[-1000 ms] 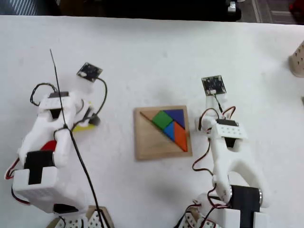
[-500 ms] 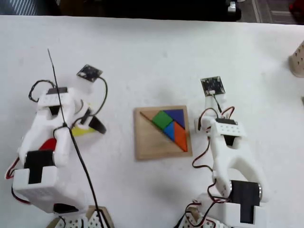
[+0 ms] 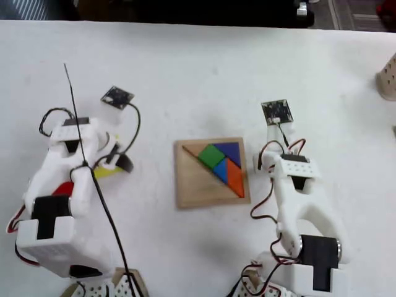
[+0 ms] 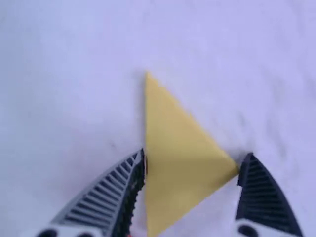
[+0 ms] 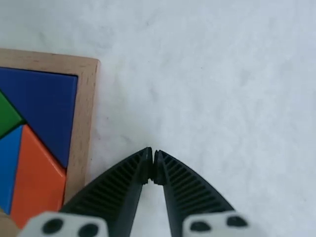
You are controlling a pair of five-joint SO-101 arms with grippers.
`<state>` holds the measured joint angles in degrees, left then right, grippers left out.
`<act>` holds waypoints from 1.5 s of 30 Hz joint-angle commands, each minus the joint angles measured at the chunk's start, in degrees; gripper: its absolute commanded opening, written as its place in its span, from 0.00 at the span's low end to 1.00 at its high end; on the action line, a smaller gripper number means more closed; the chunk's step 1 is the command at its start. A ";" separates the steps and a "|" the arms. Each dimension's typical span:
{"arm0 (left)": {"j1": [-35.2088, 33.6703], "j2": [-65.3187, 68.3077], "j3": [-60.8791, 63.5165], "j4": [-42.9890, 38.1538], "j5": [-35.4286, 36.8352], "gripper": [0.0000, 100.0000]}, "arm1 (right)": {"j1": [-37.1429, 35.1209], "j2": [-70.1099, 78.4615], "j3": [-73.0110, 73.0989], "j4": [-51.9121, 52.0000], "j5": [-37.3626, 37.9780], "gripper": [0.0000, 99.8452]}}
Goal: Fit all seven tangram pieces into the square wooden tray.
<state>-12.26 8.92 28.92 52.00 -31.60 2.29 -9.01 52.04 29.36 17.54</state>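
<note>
— At mid-table, item one: the tray (image 3: 180,185). Contents?

— Five pieces entered, all packed into its far-right half: green (image 3: 211,156), dark blue (image 3: 231,150), light blue (image 3: 221,171), orange (image 3: 234,176), wood-brown. The near-left half reads as plain wood.

— Outstanding stock?

— Yellow triangle (image 4: 177,168), flat on the table well left of the tray. Red piece (image 3: 62,189), farther left and nearer, mostly tucked under the left arm. By my count that makes seven; the task is well past half done, with these two to be carried over and seated.

— Item: left gripper (image 4: 193,158). Condition?

— Fingers set down astride the yellow triangle, one pad (image 4: 126,190) against its straight edge, the other at its corner. Whether either presses or merely touches, I cannot tell.

— Item: right gripper (image 5: 153,159)?

— Tips together, holding nothing, low over the table just right of the tray's rim.

— Entries marked uncertain?

— Three. The left fingers' hold on the triangle, as above. The red piece's shape: the arm covers most of it. The light blue piece's outline is also hard to settle from overhead.
</note>
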 commanded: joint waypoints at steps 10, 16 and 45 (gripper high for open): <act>-0.84 -1.98 0.09 -2.11 3.43 0.29 | -0.57 -0.22 -2.73 0.31 0.70 0.02; -1.36 -1.98 0.09 -2.11 3.78 0.26 | -0.57 -0.22 -2.73 0.31 0.70 0.02; -1.45 -2.24 -1.67 1.41 4.04 0.26 | -0.66 -0.04 -2.81 -0.04 0.70 0.02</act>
<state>-12.26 8.84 29.63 51.03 -28.44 2.29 -8.66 52.04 29.36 17.54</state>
